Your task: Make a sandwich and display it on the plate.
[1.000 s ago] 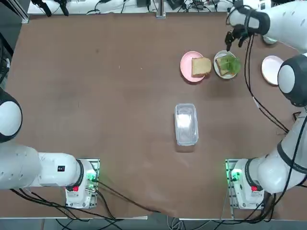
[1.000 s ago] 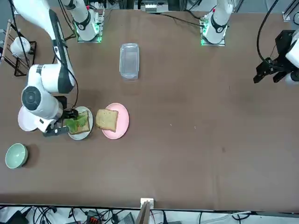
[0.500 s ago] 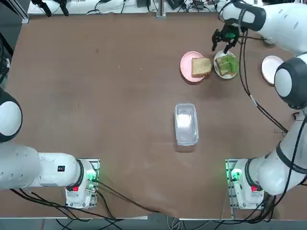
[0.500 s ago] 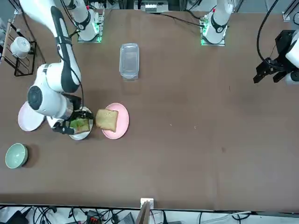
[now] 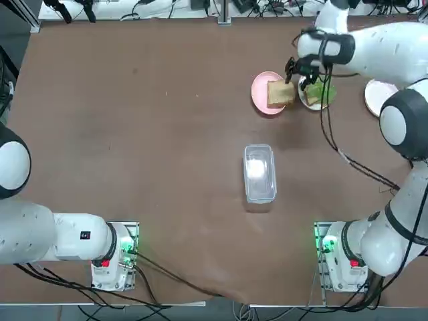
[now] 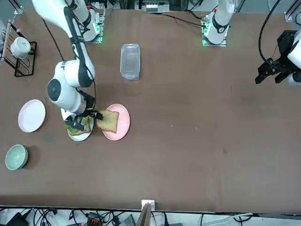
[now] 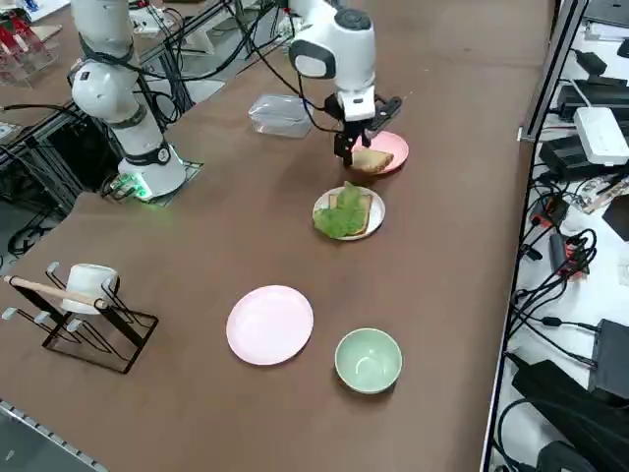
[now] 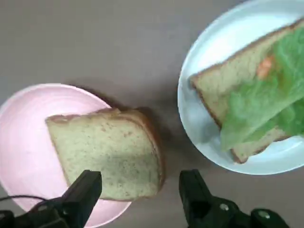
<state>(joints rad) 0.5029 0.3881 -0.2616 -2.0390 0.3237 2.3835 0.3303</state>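
1. Two fingers of the right gripper (image 8: pixel 139 184) are standing wide apart and holding nothing; the gripper is hovering near the pink plate, at about 1 o'clock on the table in the top view.
2. Nearest the gripper, a plain bread slice (image 8: pixel 107 154) is lying on the pink plate (image 8: pixel 23 137), its edge overhanging the rim toward 3 o'clock in the top view.
3. At 3 o'clock from the pink plate in that view, a white plate (image 8: pixel 199 118) is carrying the other bread slice (image 8: pixel 216 90). Green lettuce (image 8: pixel 266 102) is covering part of this slice and spreading past its edge, with a small orange piece (image 8: pixel 265 66) showing beside the leaves. The sandwich is lying in these two parts, the plain slice sitting apart from the lettuce.
4. Farther toward 3 o'clock, a second white plate (image 5: pixel 380 93) is resting with nothing on it.
5. At 4 o'clock from that bare plate in the right side view, a pale-green cup (image 7: pixel 369 361) is standing; at 9 o'clock, a black rack (image 7: pixel 98 339) is holding a white mug (image 7: pixel 90 285).
6. At 6 o'clock from the pink plate in the top view, a clear plastic container (image 5: pixel 259 174) is lying.
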